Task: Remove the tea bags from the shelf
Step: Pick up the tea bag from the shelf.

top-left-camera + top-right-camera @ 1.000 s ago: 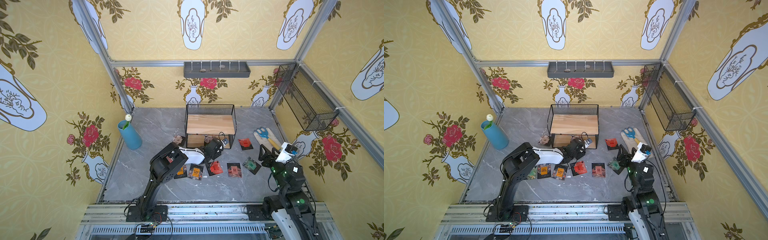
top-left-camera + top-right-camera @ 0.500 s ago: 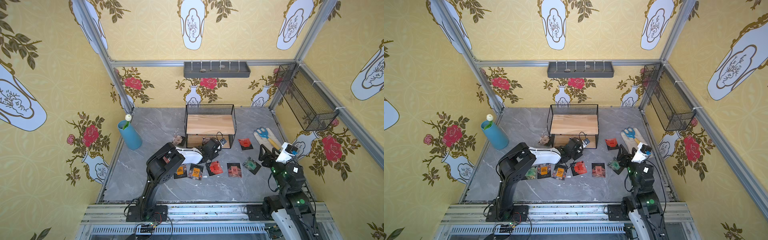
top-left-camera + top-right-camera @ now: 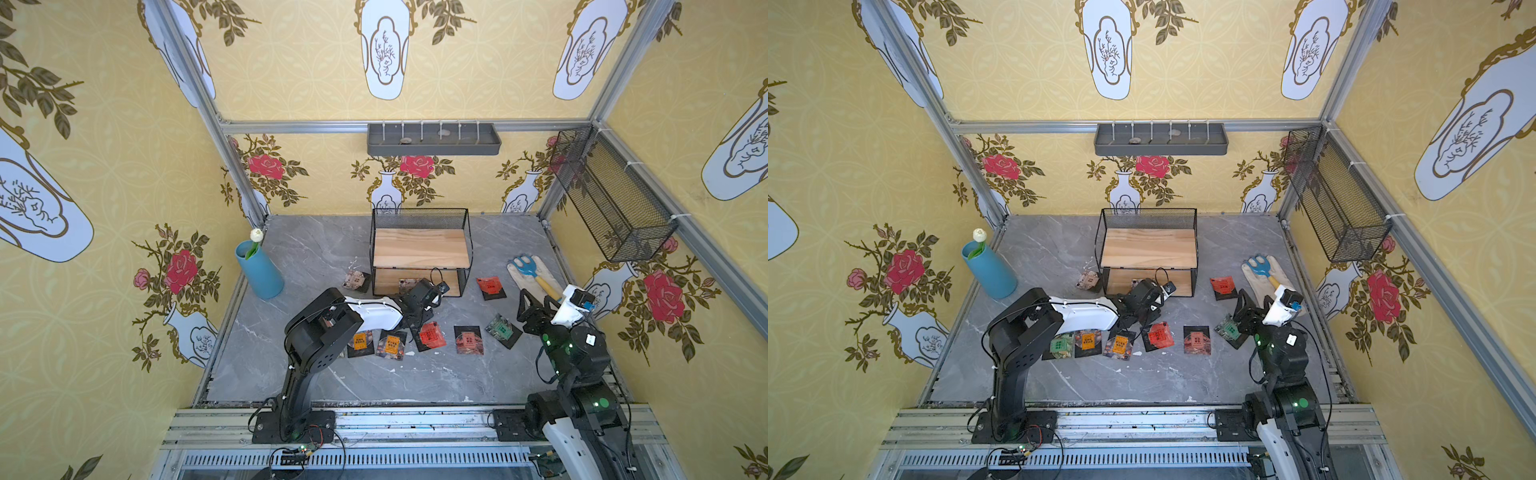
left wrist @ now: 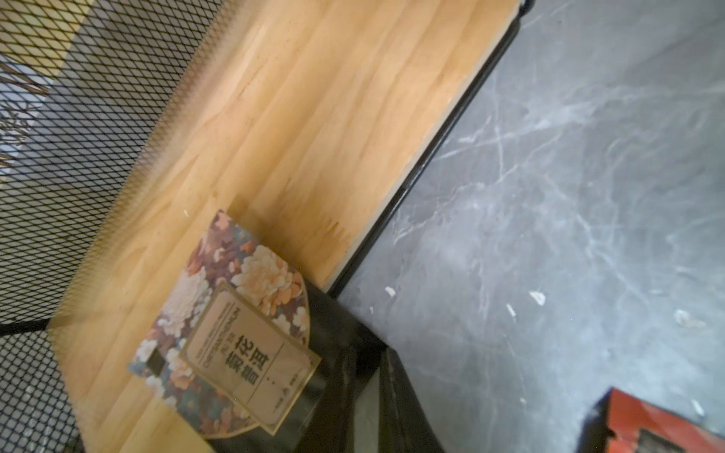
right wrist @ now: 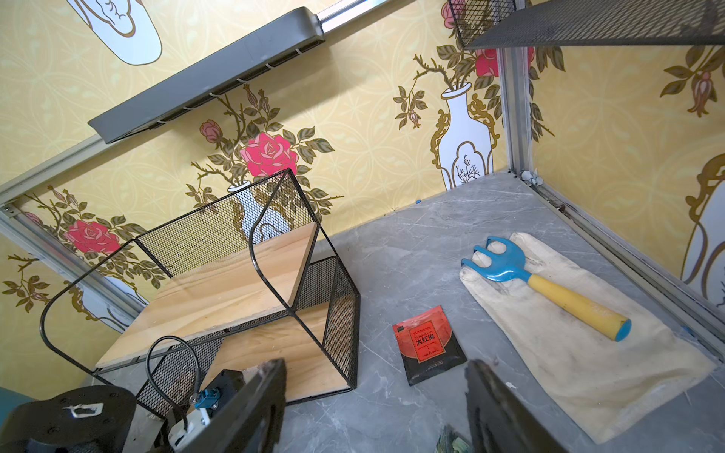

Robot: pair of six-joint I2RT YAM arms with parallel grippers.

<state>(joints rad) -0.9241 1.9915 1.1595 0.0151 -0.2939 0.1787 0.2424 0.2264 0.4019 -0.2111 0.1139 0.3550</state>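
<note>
Tea bags (image 3: 430, 335) mostly lie out on the bench (image 3: 316, 257), in a loose row in front of the shelf (image 3: 419, 218). One floral tea bag (image 4: 223, 333) sits on the shelf's lower board (image 4: 314, 137), close to its front edge, and we judge it the one now being taken. The left fingers (image 4: 404, 400) are right at its near corner, drawn close together. We cannot tell whether they pinch it or only touch it. The right fingers (image 5: 266, 400) hang spread and empty above the bench, apart from the shelf.

We worry that so slight a hold at one corner lets the flat packet slip, or that it catches on the black front wire (image 4: 431, 157) on the way out. The left arm (image 3: 374, 313), working right at the front edge, could also nudge the light shelf.

In both top views the arm and the upper board cover most of the lower board, so we cannot say whether more packets lie farther back. The left wrist view is blurred, and it cuts the fingers off at its edge.
</note>
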